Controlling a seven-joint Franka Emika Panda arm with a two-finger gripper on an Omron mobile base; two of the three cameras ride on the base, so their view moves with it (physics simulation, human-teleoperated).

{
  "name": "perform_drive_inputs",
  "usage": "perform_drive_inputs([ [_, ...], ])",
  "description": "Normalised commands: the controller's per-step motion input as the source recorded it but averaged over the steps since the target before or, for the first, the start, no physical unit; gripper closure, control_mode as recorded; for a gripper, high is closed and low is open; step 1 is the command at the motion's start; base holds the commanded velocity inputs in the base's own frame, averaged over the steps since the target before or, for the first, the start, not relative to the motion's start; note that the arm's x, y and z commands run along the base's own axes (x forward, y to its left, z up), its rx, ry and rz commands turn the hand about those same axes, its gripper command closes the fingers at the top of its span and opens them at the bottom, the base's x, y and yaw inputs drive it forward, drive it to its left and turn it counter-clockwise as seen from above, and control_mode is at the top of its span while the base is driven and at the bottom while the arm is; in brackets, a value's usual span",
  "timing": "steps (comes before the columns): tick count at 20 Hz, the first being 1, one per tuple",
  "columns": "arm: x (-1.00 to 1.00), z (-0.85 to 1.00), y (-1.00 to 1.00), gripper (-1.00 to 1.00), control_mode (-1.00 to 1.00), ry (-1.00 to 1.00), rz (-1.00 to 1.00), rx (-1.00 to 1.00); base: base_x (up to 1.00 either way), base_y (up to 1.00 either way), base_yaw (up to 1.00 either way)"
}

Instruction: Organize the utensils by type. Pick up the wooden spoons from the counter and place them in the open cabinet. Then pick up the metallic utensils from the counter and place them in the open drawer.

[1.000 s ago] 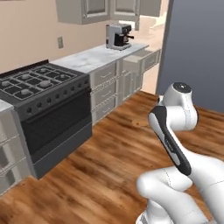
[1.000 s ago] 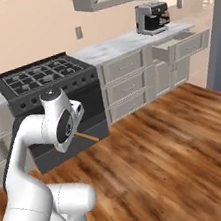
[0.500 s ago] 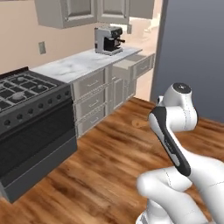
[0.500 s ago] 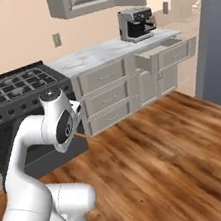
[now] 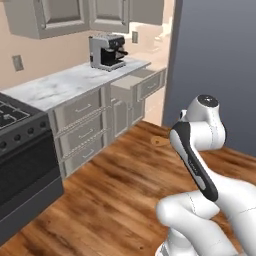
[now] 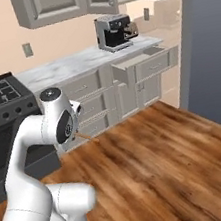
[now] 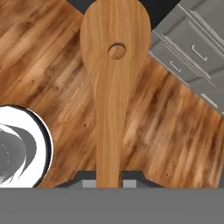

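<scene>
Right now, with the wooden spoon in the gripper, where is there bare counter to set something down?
The marble counter is bare from the stove across to the coffee machine; that stretch is the widest free patch. The far end is taken up by the machine. Below it the open drawer juts out. The gripper is shut on the wooden spoon.

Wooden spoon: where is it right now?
In the hand view the wooden spoon is clamped in the gripper, bowl end pointing away, over the wood floor near the grey drawer fronts.
</scene>
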Motion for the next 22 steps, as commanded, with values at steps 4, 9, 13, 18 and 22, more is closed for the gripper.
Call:
perform_drive_inputs([
  [4,0.0,0.0,0.0,1.0,1.0,0.0,0.0,0.0,0.91,-0.51,0.01],
  [9,0.0,0.0,0.0,1.0,1.0,0.0,0.0,0.0,0.9,-0.48,0.06],
  [13,0.0,0.0,0.0,1.0,1.0,0.0,0.0,0.0,0.88,-0.42,0.14],
  [18,0.0,0.0,0.0,1.0,1.0,0.0,0.0,0.0,0.89,-0.42,0.16],
  [22,0.0,0.0,0.0,1.0,1.0,0.0,0.0,0.0,0.86,-0.37,0.25],
])
